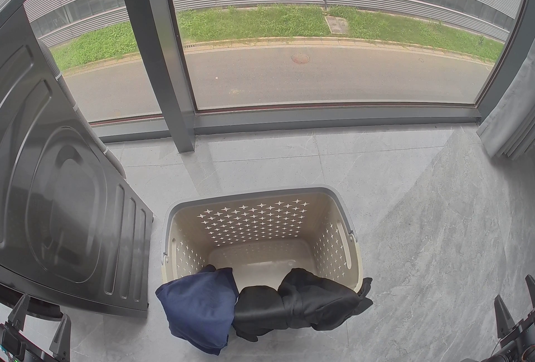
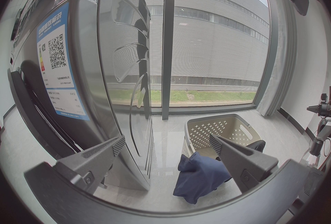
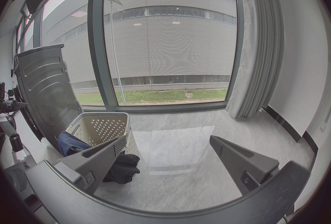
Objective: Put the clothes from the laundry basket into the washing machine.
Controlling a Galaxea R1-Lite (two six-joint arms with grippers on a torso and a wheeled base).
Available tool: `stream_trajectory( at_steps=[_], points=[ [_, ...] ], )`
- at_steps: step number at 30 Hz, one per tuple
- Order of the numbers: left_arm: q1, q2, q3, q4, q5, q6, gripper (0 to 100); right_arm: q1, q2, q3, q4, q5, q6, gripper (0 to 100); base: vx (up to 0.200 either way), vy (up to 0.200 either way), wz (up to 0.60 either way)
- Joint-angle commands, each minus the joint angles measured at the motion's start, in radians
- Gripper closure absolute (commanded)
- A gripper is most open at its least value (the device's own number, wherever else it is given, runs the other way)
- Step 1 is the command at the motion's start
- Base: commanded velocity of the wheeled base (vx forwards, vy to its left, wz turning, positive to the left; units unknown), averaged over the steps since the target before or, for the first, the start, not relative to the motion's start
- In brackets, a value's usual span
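Note:
A beige laundry basket (image 1: 251, 221) stands on the grey floor in front of me. A navy cloth (image 1: 198, 307) hangs over the left part of its near rim, and a black garment (image 1: 301, 302) is draped over the rim beside it. The basket's inside looks bare. The grey washing machine (image 1: 56, 201) stands to the left, its side panel facing the basket. My left gripper (image 1: 36, 324) is low at the near left, open and holding nothing. My right gripper (image 1: 515, 307) is low at the near right, open and holding nothing. The left wrist view shows the navy cloth (image 2: 200, 176) beyond the open left gripper (image 2: 167, 141).
A tall window with a dark pillar (image 1: 161, 45) runs behind the basket. A grey curtain (image 1: 510, 117) hangs at the far right. Bare floor lies to the right of the basket and between it and the window.

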Motion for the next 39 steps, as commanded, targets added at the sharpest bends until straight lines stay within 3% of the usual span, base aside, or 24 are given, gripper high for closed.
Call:
stream_trajectory(
  at_steps=[1, 5, 39],
  points=[
    [0.000, -0.012, 0.015, 0.000, 0.000, 0.000, 0, 0.000, -0.016, 0.018, 0.000, 0.000, 0.000, 0, 0.000, 0.000, 0.00],
    [0.000, -0.010, 0.015, 0.000, 0.000, 0.000, 0, 0.000, -0.016, 0.018, 0.000, 0.000, 0.000, 0, 0.000, -0.150, 0.00],
    [0.000, -0.012, 0.015, 0.000, -0.001, 0.001, 0, 0.002, -0.016, 0.018, 0.000, 0.002, -0.002, 0, 0.000, 0.000, 0.00]
  ],
)
